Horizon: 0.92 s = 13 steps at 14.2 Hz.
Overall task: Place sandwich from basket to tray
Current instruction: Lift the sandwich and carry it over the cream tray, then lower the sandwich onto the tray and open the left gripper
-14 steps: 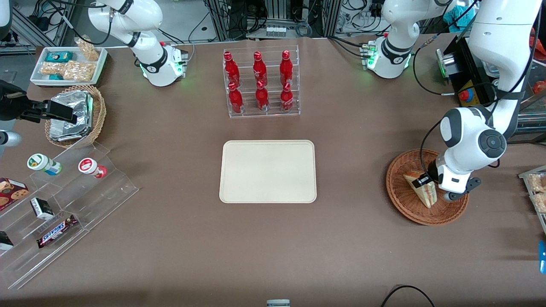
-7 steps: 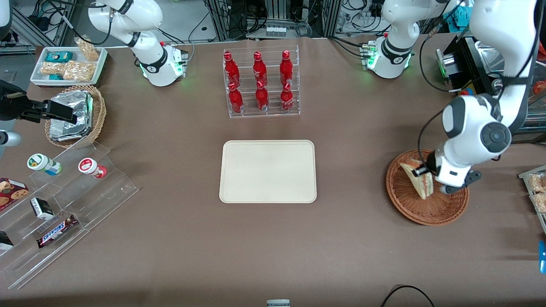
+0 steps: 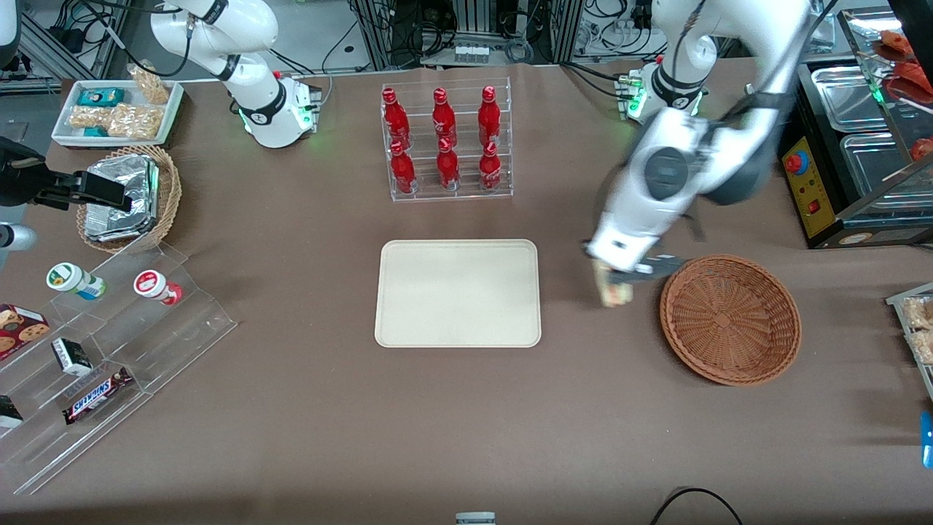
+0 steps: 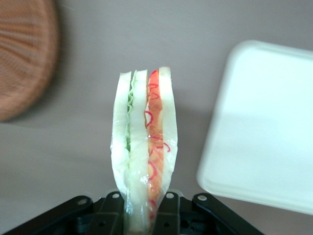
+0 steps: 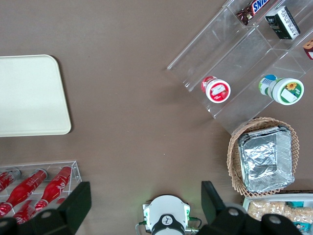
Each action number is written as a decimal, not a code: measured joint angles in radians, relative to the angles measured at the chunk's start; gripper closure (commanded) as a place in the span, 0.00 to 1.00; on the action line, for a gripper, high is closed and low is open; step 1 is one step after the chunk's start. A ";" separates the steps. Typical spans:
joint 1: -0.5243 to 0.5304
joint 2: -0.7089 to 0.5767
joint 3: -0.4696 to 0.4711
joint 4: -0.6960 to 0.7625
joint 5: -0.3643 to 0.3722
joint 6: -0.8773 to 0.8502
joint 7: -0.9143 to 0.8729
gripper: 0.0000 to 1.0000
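Tool (image 3: 614,286) grips wrapped sandwich (image 4: 145,156), green and red-orange layers showing.

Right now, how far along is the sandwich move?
Done: the sandwich is out of the basket. In hand: the gripper is shut on it, above bare table between basket and tray. Left: carry it over the tray, lower it and release.

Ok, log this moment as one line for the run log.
phase: carrying | gripper: shut on sandwich, between basket and tray | basket: empty | tray: bare
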 measured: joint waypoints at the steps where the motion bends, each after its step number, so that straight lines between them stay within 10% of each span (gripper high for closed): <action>1: -0.062 0.052 0.000 0.047 0.000 0.002 -0.035 0.87; 13: -0.325 0.461 0.002 0.480 0.000 0.002 -0.158 0.79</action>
